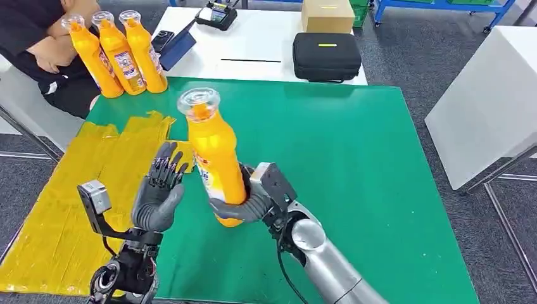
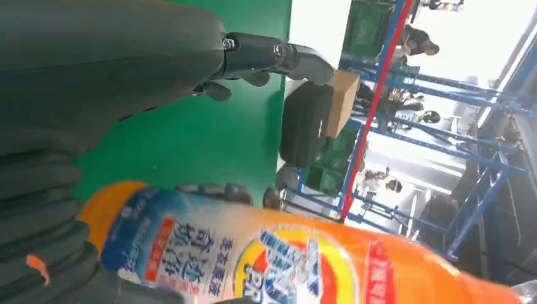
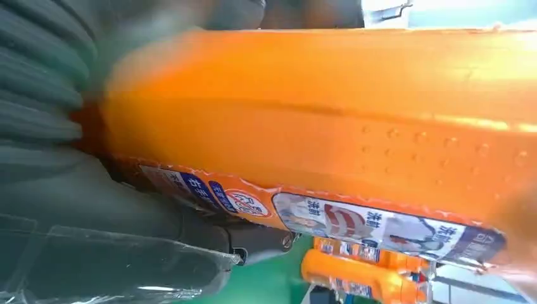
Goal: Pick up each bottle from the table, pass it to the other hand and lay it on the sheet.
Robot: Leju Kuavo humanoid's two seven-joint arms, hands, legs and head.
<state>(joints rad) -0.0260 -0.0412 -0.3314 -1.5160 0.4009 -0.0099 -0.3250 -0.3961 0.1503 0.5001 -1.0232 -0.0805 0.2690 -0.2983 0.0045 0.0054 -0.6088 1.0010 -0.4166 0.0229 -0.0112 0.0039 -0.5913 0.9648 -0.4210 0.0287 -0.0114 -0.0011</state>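
My right hand (image 1: pixel 244 206) grips the lower body of an orange bottle (image 1: pixel 215 158) with a clear cap, held upright above the green table (image 1: pixel 342 164). The same bottle (image 3: pixel 329 120) crosses the right wrist view, and the bottle (image 2: pixel 266 253) lies close in the left wrist view. My left hand (image 1: pixel 159 190) stands just left of the bottle with its fingers (image 2: pixel 278 56) spread, not touching it. Three more orange bottles (image 1: pixel 117 50) stand at the table's far left corner. The yellow sheet (image 1: pixel 69 202) lies over the table's left side.
A person in black (image 1: pixel 38 38) sits behind the three bottles at the far left. On the white table (image 1: pixel 253 44) beyond stand a black case (image 1: pixel 326 56), a cardboard box (image 1: pixel 327 16) and a small device (image 1: pixel 216 14). A white table (image 1: pixel 487 101) is at the right.
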